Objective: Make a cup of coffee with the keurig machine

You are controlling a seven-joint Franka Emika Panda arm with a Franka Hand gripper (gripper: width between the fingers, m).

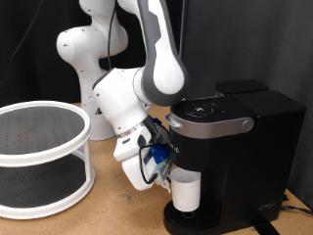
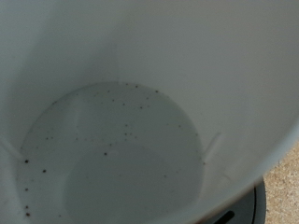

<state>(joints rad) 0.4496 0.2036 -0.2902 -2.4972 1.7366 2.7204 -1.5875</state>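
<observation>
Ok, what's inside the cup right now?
In the wrist view the cup holds no liquid: only a white bottom with scattered dark specks. In the exterior view it stands on the keurig machine drip tray, with the gripper beside it; its inside is hidden there.

My light brown wooden tabletop (image 1: 98,213), a round white two-tier perforated shelf stand (image 1: 39,157) on it at exterior view's left, boxy matte black keurig machine (image 1: 240,157) at right
</observation>
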